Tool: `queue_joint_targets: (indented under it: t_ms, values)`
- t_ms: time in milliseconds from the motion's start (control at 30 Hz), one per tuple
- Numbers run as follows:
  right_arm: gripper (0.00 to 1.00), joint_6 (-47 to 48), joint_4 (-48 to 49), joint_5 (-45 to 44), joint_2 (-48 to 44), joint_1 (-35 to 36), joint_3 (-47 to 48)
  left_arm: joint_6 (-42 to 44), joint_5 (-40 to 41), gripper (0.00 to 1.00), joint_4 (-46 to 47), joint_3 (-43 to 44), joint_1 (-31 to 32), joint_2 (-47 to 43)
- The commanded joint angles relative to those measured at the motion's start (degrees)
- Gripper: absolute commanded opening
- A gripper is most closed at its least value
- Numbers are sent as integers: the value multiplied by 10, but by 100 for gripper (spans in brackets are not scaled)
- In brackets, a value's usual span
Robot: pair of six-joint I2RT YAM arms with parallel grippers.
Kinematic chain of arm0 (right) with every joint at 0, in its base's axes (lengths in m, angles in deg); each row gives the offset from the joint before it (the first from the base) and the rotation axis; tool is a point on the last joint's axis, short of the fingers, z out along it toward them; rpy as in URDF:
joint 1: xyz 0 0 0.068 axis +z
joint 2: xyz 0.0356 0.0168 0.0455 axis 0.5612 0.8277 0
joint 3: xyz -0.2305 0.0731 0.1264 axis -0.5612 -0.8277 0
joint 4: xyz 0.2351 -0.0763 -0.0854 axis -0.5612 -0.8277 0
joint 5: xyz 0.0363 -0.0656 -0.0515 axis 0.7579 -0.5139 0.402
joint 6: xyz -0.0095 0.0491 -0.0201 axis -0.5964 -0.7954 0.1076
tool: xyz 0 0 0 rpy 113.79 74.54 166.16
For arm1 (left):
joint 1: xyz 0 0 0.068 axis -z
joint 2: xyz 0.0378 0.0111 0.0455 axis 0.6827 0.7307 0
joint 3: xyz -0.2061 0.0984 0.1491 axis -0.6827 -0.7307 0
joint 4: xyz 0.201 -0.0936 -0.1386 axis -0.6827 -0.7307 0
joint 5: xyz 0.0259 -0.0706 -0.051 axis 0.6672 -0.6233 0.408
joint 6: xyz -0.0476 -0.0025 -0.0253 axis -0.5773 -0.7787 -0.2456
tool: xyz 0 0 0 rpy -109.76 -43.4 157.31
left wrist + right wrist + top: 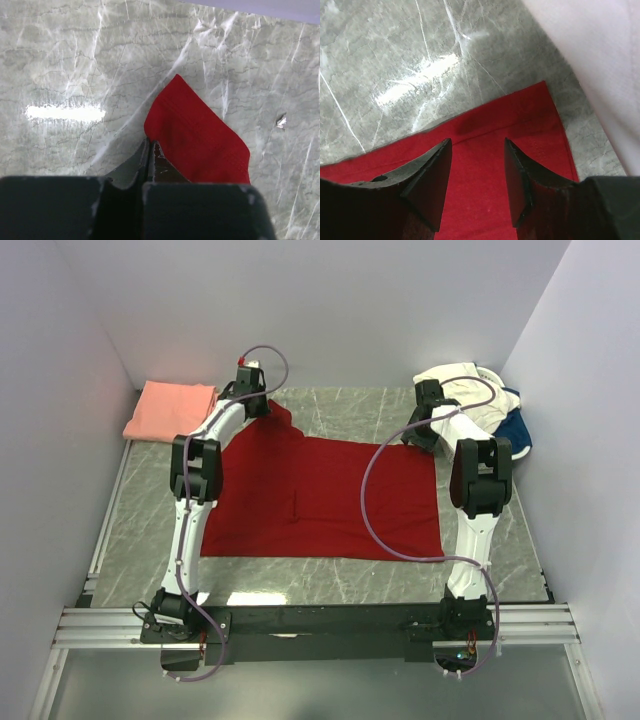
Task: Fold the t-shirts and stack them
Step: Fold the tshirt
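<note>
The deep red t-shirt [320, 502] lies spread flat on the grey marbled table [330, 575]. My left gripper [262, 403] is at the shirt's far left corner. In the left wrist view its jaws [150, 150] are shut on the edge of a red fabric flap [197, 137] held just above the table. My right gripper [425, 432] is at the shirt's far right corner. In the right wrist view it [477, 150] is open, with its fingers [427, 175] straddling the red cloth [480, 200] near the hem corner. A folded salmon pink tee [170, 410] lies at the far left.
A heap of cream-white [465, 390] and blue [515, 430] tees sits at the far right corner, close behind my right arm. A pale surface [600, 65] fills the right wrist view's upper right. Walls close in on three sides.
</note>
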Motion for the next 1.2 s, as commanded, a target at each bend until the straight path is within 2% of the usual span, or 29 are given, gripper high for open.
queue_joint_targets:
  t_ms: [0,300,867,967,1167]
  values:
    - [53,2,8,-9,-24,-3,-1,-2,-15,0,-17,-39,6,-29]
    - [54,1,-10,-41,-11,-5,12,4,16,0,36,-120,4,-118]
    - [55,-15,-46,-35,64,1,96,-1,19,0,52,-170,-10,-152]
    - [49,-13,-45,-33,62,5,95,-4,15,0,57,-178,-14,-162]
    - [21,-12,-36,-34,50,7,80,-5,0,0,67,-184,-20,-177]
